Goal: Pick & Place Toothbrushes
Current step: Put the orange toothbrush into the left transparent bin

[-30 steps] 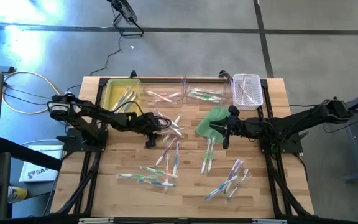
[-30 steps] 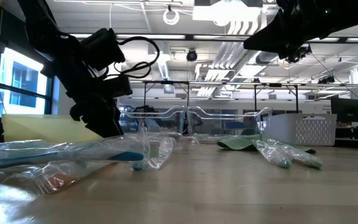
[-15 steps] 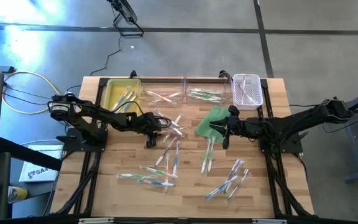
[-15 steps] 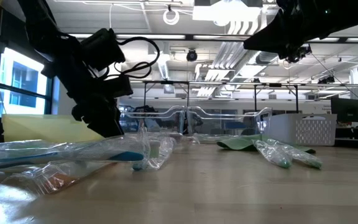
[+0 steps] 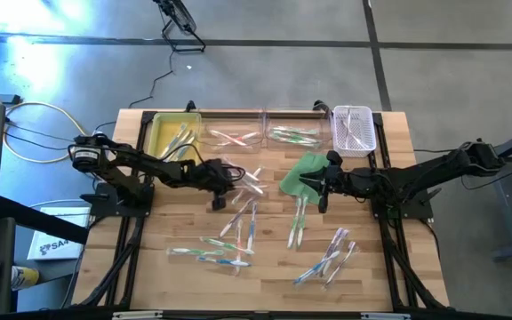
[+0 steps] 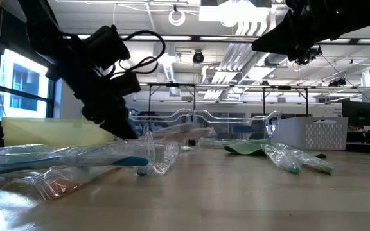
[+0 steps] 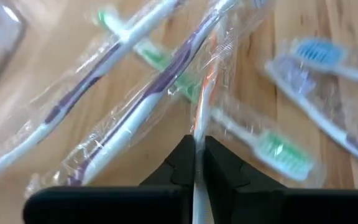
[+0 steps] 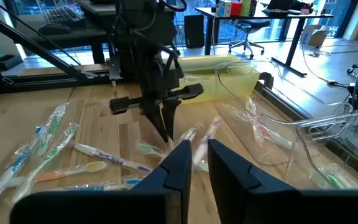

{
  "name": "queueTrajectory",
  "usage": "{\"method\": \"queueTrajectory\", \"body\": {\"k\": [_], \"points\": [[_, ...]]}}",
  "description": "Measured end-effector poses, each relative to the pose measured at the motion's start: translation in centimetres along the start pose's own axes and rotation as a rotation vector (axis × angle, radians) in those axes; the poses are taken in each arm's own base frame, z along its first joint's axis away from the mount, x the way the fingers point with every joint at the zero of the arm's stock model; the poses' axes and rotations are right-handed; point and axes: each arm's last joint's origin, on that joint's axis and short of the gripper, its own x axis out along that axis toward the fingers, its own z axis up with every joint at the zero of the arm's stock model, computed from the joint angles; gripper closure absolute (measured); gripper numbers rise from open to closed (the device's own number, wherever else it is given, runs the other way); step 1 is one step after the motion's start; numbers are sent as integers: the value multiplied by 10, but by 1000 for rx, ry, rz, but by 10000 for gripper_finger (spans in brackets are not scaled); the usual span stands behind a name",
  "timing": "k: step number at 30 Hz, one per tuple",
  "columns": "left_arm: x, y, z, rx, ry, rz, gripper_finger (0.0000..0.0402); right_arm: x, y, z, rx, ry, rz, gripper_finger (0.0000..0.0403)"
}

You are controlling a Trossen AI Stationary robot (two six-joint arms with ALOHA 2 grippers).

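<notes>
Left gripper (image 7: 195, 163) pinched tight on a wrapped orange-and-white toothbrush (image 7: 201, 112), table centre toward ten o'clock. Right gripper (image 8: 194, 155) nearly closed, empty, hovering toward two o'clock.

Left hand (image 7: 195, 163) closed — pinching a toothbrush (image 7: 199, 118).

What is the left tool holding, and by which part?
The left tool pinches a wrapped toothbrush with orange parts, by its whitish handle end.
</notes>
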Motion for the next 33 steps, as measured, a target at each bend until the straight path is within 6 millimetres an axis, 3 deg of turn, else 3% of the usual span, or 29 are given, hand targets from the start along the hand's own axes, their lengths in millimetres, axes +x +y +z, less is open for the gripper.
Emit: {"method": "queueTrajectory", "body": {"k": [33], "points": [[-17,-9,52,110,-574,-310,389,0,0,0,0,0,0,357]]}}
